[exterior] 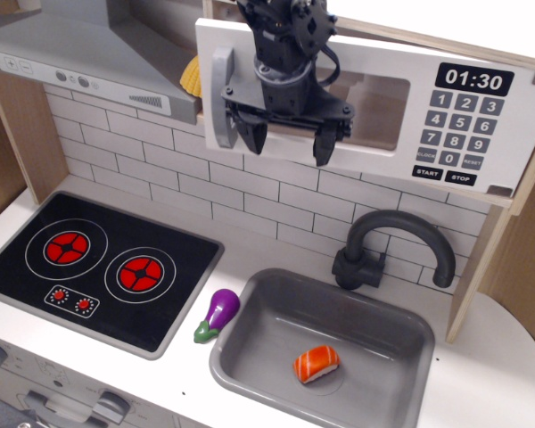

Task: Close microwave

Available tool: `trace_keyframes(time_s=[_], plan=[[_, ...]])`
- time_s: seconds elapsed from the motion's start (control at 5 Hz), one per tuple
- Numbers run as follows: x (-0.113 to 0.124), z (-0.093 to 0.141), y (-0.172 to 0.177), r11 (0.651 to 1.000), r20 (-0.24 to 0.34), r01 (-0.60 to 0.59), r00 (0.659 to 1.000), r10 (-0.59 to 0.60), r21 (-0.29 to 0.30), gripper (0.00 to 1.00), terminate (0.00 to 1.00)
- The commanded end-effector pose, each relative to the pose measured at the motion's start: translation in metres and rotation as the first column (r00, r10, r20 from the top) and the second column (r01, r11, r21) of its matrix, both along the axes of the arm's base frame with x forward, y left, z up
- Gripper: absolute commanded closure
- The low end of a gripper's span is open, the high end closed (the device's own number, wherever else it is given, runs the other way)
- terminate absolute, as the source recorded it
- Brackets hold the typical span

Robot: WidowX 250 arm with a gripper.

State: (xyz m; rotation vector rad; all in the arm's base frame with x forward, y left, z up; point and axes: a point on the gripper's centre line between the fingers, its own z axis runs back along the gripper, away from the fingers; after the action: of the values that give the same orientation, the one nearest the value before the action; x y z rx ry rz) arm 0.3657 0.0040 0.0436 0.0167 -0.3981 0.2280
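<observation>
The microwave (464,116) sits high at the back, with a wide white door, a grey vertical handle (220,98), a clear window (383,111) and a black keypad showing 01:30. The door lies nearly flat against the microwave body; a thin gap shows at its left edge, where a yellow object (191,76) peeks out. My black gripper (288,141) hangs in front of the door, just right of the handle. Its two fingers are spread apart and hold nothing.
A grey range hood (80,53) is at the upper left. Below are a black stove with two red burners (98,259), a purple eggplant (218,312), a grey sink (250,357) with a salmon sushi piece (316,362), and a black faucet (392,245).
</observation>
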Motion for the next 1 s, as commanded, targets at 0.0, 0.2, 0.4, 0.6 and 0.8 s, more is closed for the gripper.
trace_keyframes(time_s=[0.0, 0.2, 0.4, 0.6, 0.8], plan=[[0.019, 0.021, 0.018, 1.000, 0.084, -0.014, 0.996, 0.013, 0.010, 0.00, 0.00], [0.024, 0.020, 0.020, 1.000, 0.092, -0.015, 0.996, 0.014, 0.008, 0.00, 0.00], [0.028, 0.020, 0.021, 1.000, 0.096, -0.020, 0.995, 0.019, 0.005, 0.00, 0.00], [0.032, 0.020, 0.022, 1.000, 0.095, -0.031, 0.995, 0.031, -0.002, 0.00, 0.00], [0.032, 0.020, 0.022, 1.000, 0.095, -0.031, 0.995, 0.031, -0.002, 0.00, 0.00]])
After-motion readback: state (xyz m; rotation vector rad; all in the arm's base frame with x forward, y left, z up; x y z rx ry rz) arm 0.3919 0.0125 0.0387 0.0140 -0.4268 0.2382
